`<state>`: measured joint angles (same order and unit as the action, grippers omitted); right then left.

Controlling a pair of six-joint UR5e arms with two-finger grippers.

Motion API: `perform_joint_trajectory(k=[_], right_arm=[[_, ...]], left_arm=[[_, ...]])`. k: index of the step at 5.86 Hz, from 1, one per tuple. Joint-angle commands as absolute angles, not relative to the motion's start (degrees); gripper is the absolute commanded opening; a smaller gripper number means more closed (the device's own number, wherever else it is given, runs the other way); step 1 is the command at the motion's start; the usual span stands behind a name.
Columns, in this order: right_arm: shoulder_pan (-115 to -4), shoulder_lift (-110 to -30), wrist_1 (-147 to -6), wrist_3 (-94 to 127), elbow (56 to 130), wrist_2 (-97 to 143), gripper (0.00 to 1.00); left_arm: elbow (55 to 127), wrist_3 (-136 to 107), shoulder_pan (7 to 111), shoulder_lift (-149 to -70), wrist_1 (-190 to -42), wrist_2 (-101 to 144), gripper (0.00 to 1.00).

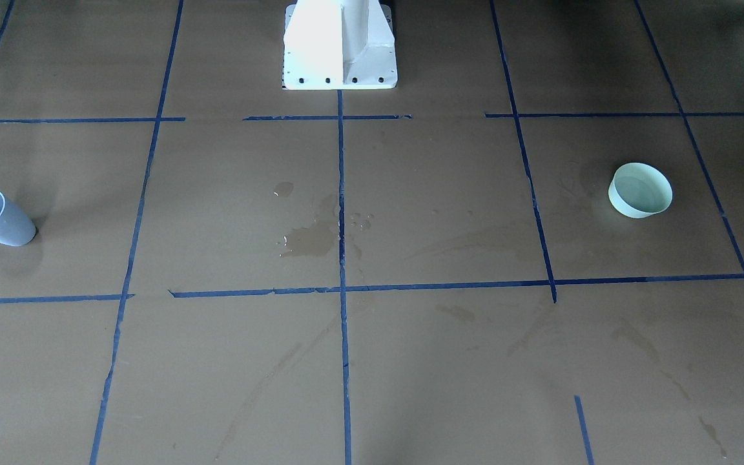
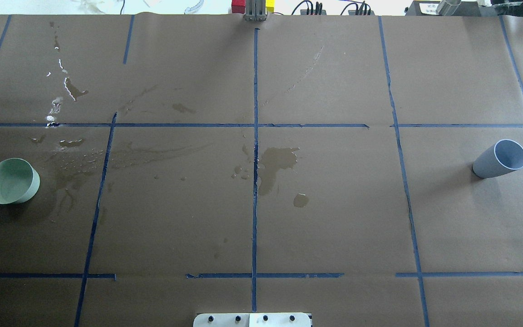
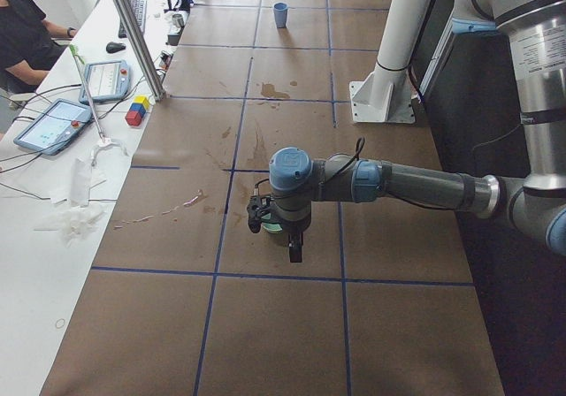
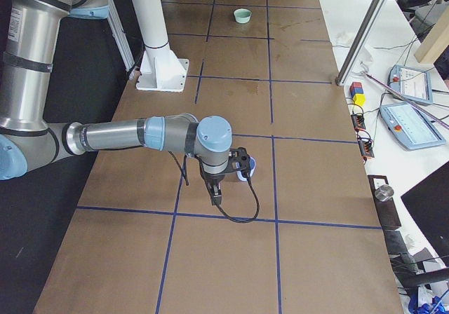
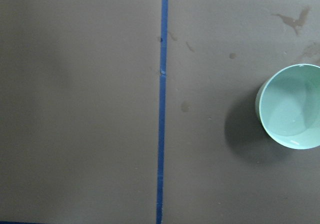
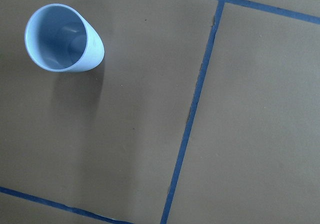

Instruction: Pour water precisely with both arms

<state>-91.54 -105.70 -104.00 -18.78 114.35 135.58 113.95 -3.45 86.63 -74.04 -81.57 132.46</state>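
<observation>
The brown surface [image 2: 334, 204] holds a green bowl [image 2: 12, 180] at the robot's left end, a little water [image 5: 292, 121] seemingly inside, just beside the left gripper [image 3: 294, 250]. The upright blue cup [image 2: 500, 159] stands beside the right gripper [image 4: 214, 196]. Both grippers are open.

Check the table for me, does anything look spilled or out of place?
Yes. A puddle with droplets sits on the brown paper by the centre tape line, and wet streaks spread beside the green bowl. The blue cup and the bowl stand upright.
</observation>
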Motion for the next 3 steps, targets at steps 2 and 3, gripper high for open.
perform_joint_trajectory(k=[2, 3], right_arm=[[-91.5, -105.3, -103.7, -18.8, 114.0, 135.6, 1.00], [-91.5, -105.3, -103.6, -18.8, 114.0, 135.6, 1.00]], left_arm=[[113.0, -3.4, 86.6, -75.1, -81.6, 132.0, 1.00], [108.8, -3.3, 86.6, -77.3, -81.6, 132.4, 1.00]])
